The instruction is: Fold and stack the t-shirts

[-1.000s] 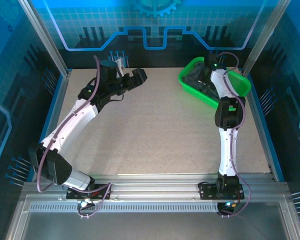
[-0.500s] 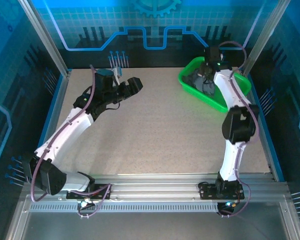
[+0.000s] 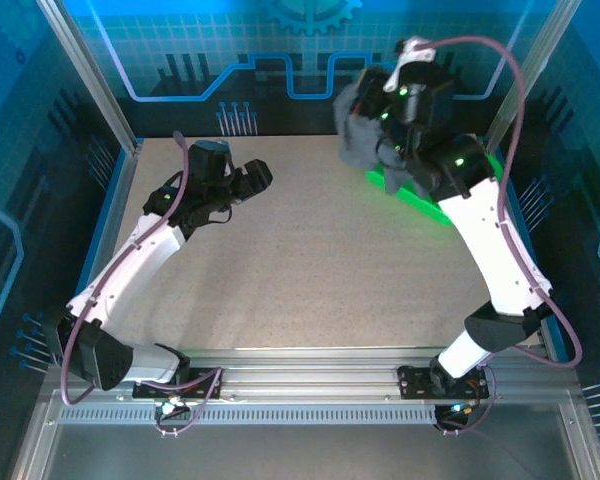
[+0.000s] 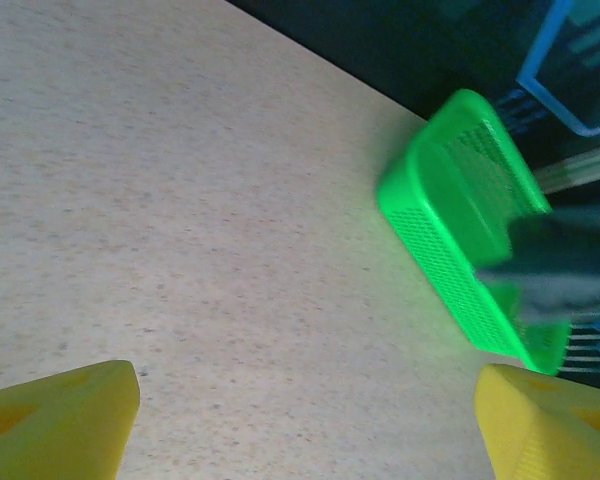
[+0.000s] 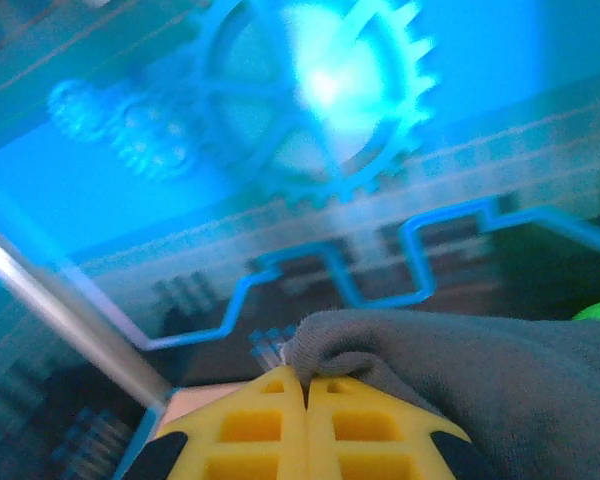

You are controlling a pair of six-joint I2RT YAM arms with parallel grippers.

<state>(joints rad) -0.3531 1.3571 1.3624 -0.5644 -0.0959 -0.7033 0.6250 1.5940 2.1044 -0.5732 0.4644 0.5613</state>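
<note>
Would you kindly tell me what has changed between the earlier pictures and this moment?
The right fingers, which were down in the bright green plastic basket, closed on a dark slate-grey cloth t-shirt and lifted it up out of the basket, toward the far side. The left fingers drew back slightly leftward, open and empty throughout. The basket stayed in the far right corner of the table.
</note>
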